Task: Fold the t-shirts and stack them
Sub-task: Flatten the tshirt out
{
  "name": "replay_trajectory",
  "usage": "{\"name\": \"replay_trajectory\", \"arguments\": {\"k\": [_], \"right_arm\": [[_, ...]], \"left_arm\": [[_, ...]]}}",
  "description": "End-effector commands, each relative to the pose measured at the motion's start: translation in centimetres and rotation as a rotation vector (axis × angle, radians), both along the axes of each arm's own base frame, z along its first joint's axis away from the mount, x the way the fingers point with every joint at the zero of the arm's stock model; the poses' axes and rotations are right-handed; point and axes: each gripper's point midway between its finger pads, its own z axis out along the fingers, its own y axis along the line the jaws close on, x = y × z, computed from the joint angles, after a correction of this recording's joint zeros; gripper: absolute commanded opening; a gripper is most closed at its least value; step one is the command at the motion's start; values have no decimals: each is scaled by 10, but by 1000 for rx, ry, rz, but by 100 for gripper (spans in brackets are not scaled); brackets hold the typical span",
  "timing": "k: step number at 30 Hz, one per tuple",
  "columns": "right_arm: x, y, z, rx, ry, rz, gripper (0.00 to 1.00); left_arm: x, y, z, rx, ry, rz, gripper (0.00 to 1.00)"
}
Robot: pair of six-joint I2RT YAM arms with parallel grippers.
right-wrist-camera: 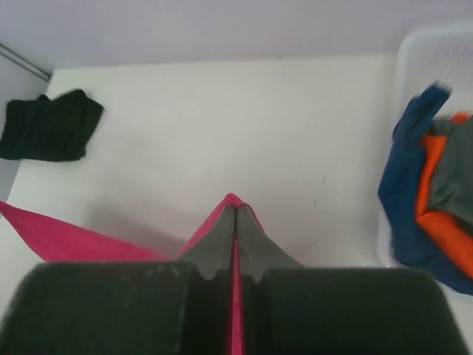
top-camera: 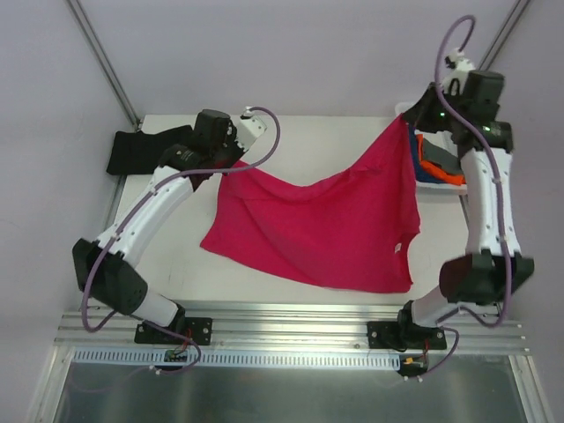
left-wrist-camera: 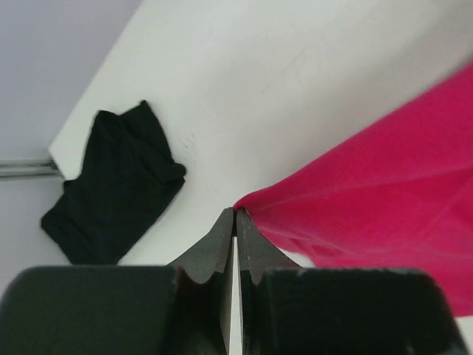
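Observation:
A crimson-pink t-shirt (top-camera: 326, 225) hangs spread over the middle of the table, lifted at its two far corners and trailing on the table at the near side. My left gripper (top-camera: 231, 167) is shut on its left corner (left-wrist-camera: 255, 201). Higher up at the far right, my right gripper (top-camera: 404, 115) is shut on the other corner (right-wrist-camera: 235, 198), with pink cloth showing between the fingers. A folded black t-shirt (top-camera: 141, 150) lies at the table's far left corner (left-wrist-camera: 111, 188) (right-wrist-camera: 48, 126). Blue, orange and grey t-shirts (right-wrist-camera: 432, 192) lie heaped in a basket at the right (top-camera: 438, 163).
The white lattice basket (right-wrist-camera: 436, 52) stands at the table's right edge behind my right arm. Bare white tabletop (top-camera: 308, 145) lies beyond the lifted shirt. Metal frame poles (top-camera: 101, 57) rise at the far corners. The near table edge is a slotted rail (top-camera: 291, 322).

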Motion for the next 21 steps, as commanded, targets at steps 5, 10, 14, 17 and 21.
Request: {"name": "replay_trajectory", "arguments": {"k": [5,10,14,17,21], "right_arm": [[81,22,-132,47,312,46,0],[97,37,-176,11,404,72,1],[97,58,-192,0,437,117,1],[93,66,-198,10,449,130,1],[87,68,-197,10,445,132,1]], "left_arm": [[64,-15,-69,-71,170,57,0],[96,-29,-121,-60,269,60,76],[112,-31,-132,-65,280,92,99],[100,-30,-128,-125,308,113,89],[68,-29,-124,-307,466,198,74]]}}
